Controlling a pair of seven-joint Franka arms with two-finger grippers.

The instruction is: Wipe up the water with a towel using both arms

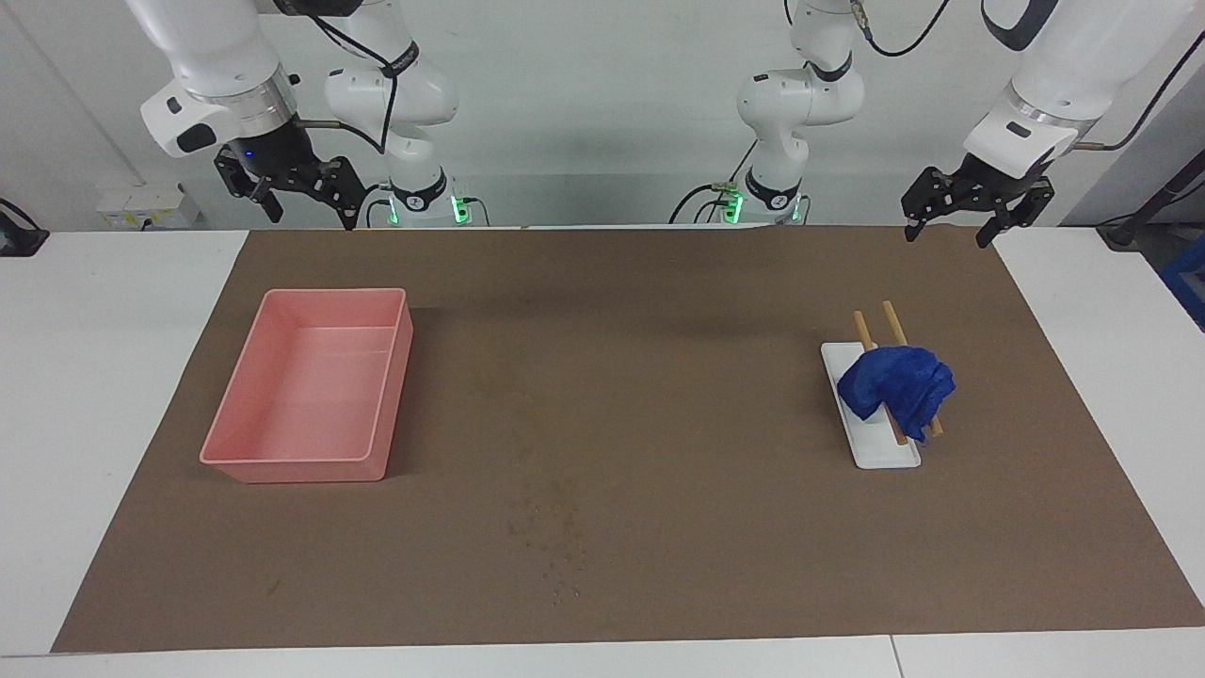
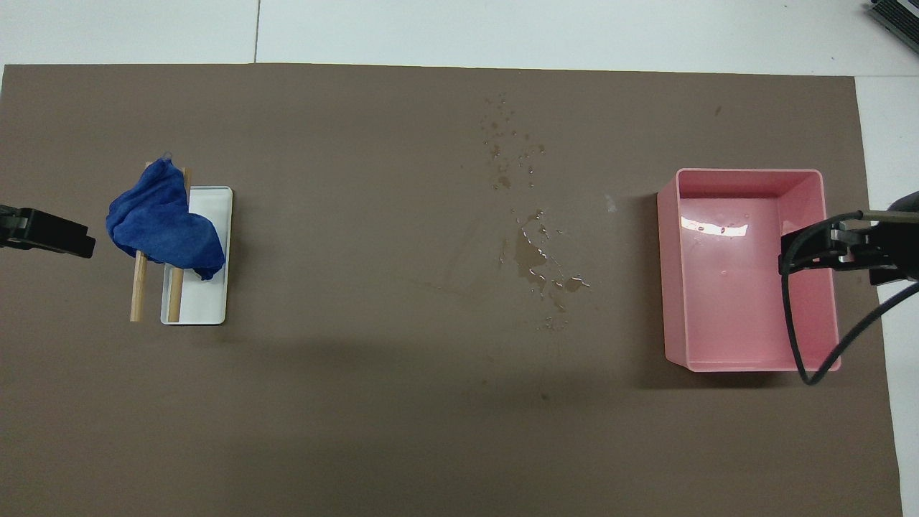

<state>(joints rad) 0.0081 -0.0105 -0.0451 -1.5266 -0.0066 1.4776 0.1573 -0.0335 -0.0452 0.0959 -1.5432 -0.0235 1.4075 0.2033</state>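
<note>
The water (image 1: pixel 551 541) lies mid-mat, well apart from the towel (image 1: pixel 896 388) draped on two sticks (image 1: pixel 892 325); left gripper (image 1: pixel 975 209) above it and right gripper (image 1: pixel 292 188), jaws spread, wait; pinch the cloth's bunched top.

1. A robotics laboratory: two white robot arms (image 1: pixel 405 104) stand bolted at the edge of a white table (image 1: pixel 104 377), green status lights glowing at their bases.
2. Black cables (image 1: pixel 894 42) trail from the arms against a bare white wall (image 1: pixel 602 113).
3. A brown mat (image 1: pixel 612 395) covers the work surface, laid out with a pink tray (image 1: pixel 311 386).
</note>
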